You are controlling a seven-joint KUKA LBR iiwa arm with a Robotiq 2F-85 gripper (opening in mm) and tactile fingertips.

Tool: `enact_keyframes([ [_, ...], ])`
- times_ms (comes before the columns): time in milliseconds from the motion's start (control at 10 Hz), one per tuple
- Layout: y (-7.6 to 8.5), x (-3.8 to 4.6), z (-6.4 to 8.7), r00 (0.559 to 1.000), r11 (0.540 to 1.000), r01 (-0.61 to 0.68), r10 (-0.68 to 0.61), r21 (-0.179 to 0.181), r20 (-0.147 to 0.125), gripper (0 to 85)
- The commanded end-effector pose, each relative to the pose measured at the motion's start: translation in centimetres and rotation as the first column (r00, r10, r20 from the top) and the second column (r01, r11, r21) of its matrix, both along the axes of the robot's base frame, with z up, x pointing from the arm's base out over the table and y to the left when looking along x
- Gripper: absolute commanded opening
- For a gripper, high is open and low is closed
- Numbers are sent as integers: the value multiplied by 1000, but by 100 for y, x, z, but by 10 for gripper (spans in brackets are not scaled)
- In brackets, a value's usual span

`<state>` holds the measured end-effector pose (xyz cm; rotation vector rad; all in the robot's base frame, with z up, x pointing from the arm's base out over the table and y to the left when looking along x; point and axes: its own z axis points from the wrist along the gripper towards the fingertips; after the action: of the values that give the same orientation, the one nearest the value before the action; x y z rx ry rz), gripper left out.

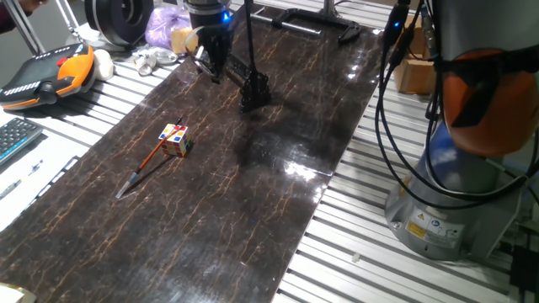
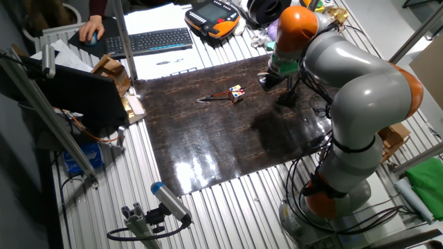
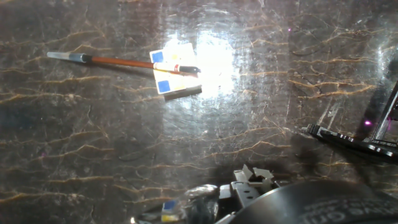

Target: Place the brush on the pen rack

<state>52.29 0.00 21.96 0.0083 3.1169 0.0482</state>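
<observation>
Brush [image 1: 150, 162] lies untouched on the dark table [image 1: 253, 219], its upper end resting on 1 puzzle cube [image 1: 175, 140], well apart from the pen rack [image 1: 244, 84] beside the gripper [image 1: 210, 63], whose opening I cannot tell, so picking and placing both remain.

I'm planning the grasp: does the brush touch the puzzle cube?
Touching. The hand view shows the brush with its dark end lying across the cube's top; one fixed view agrees.

The brush [image 1: 148, 163] leans on the cube [image 1: 175, 140], well apart from the pen rack [image 1: 244, 82] on the table [image 1: 253, 210].
</observation>
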Motion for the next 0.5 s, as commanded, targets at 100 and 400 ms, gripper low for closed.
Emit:
enact_keyframes([
  [100, 33, 37, -66, 1000, 1000, 19, -19, 0, 0, 7],
  [400, 119, 105, -117, 998, 998, 59, -59, -12, 3, 7],
])
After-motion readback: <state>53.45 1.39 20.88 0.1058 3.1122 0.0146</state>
